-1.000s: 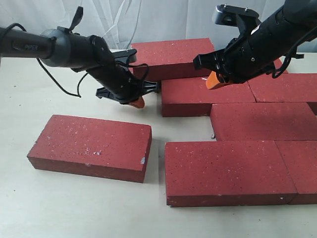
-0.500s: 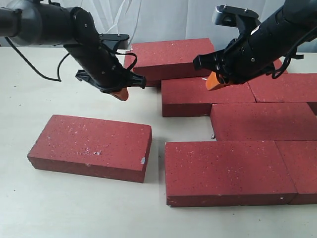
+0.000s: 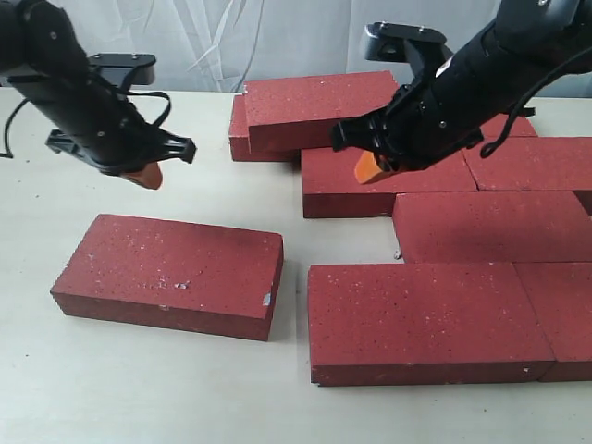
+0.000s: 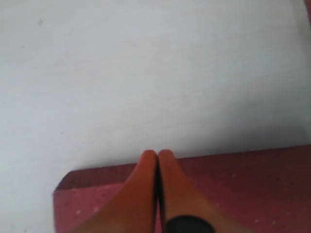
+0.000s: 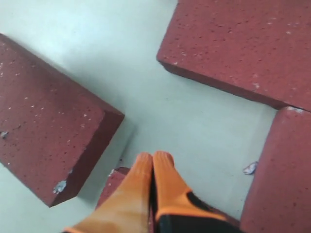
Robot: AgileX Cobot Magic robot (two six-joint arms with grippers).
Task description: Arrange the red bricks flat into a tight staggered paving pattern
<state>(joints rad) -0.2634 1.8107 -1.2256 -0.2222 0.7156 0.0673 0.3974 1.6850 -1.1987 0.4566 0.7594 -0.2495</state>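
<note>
Several red bricks lie on the table. One lone brick (image 3: 171,273) lies flat at the front left, apart from the rest. A paved group on the right includes a front brick (image 3: 425,319), a middle brick (image 3: 490,227) and a rear brick (image 3: 388,180). Behind them a tilted brick (image 3: 319,106) leans on another brick (image 3: 242,139). My left gripper (image 3: 143,176) hangs shut and empty over the table behind the lone brick (image 4: 233,179). My right gripper (image 3: 370,169) is shut and empty above the rear brick's left end (image 5: 112,180). In the wrist views both the left gripper (image 4: 156,154) and the right gripper (image 5: 154,156) show fingers pressed together.
A gap of bare table (image 3: 294,231) separates the lone brick from the paved group. A small chip of debris (image 5: 250,168) lies in the gap beside the middle brick. A white curtain (image 3: 231,37) hangs behind the table.
My left arm has swung left, away from the tilted back brick, to above the table behind the lone brick. My right gripper has shifted left and slightly down along the rear brick.
</note>
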